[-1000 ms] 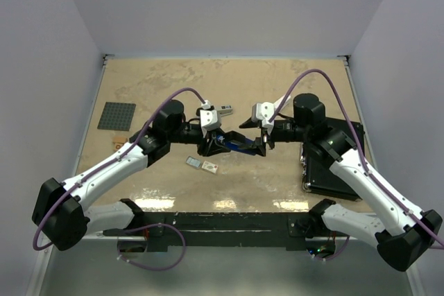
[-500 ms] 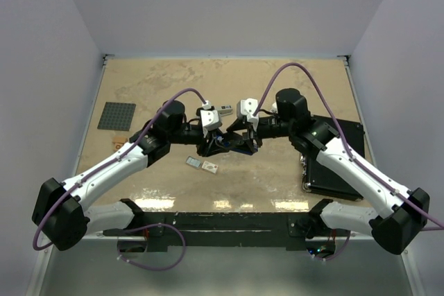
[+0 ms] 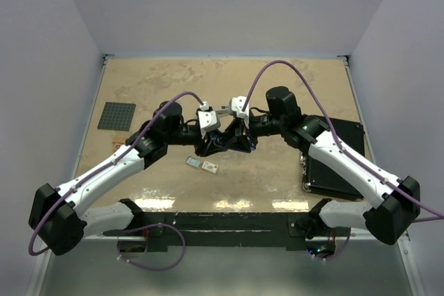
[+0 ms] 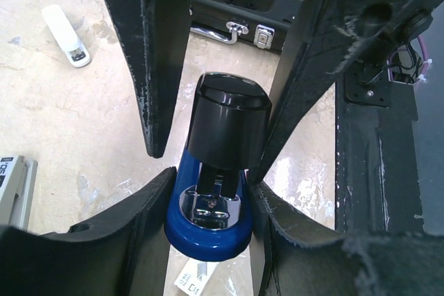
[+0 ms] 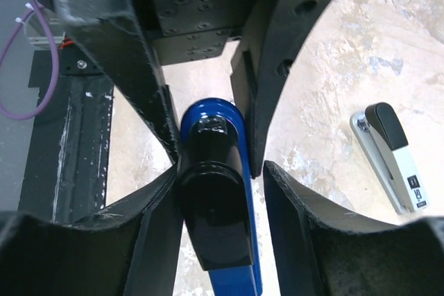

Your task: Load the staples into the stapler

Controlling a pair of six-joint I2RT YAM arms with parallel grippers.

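Observation:
The blue stapler (image 4: pixel 208 230) with its black top (image 5: pixel 215 220) is held off the table between both arms. My left gripper (image 4: pixel 211 185) is shut on the blue base, one finger on each side. My right gripper (image 5: pixel 220 171) comes from the opposite end and straddles the black top. Its left finger touches the top, and a gap shows at its right finger. The staples lie on the table just below: a small whitish box (image 3: pixel 209 167) beside a grey tray piece (image 3: pixel 193 162). The box (image 4: pixel 191 279) also peeks out under the stapler.
A white and black stapler (image 5: pixel 392 157) lies on the table behind the grippers (image 3: pixel 223 109). A black case (image 3: pixel 333 164) sits at the right. A grey studded plate (image 3: pixel 116 116) lies at the far left.
The right arm has swung left until its gripper straddles the stapler held by the left gripper, and its jaws have narrowed. The left arm has barely moved.

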